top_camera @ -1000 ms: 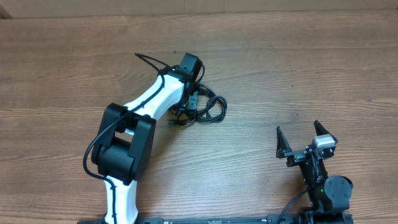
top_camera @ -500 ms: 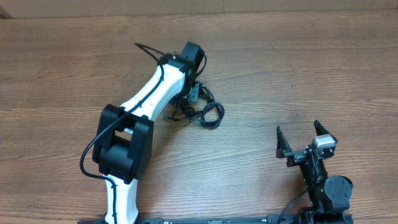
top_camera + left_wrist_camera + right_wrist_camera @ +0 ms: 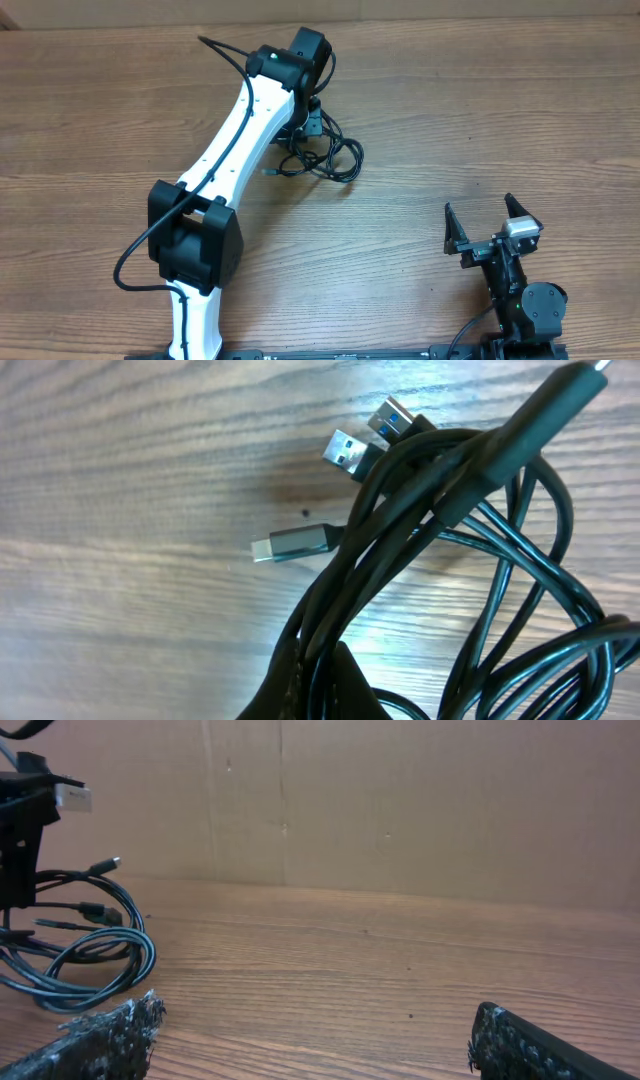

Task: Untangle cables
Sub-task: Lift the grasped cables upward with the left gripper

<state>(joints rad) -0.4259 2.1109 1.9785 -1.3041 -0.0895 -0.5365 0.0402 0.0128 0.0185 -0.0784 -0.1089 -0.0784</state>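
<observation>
left gripper (image 3: 312,120) now clamps tight on strands of the black usb cables (image 3: 330,160), part-open a second ago, and has lifted. the knotted bundle hangs just under it, loops clear of the table (image 3: 450,100). right gripper (image 3: 478,204), well apart from left gripper, gapes empty; reading: grip secured, knot still intact.

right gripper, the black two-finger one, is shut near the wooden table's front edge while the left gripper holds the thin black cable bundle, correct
No, the right gripper is open, jaws spread wide with nothing between them, as the overhead view shows. It does sit near the wooden table's front edge while the left gripper holds the thin black cable bundle.
</observation>
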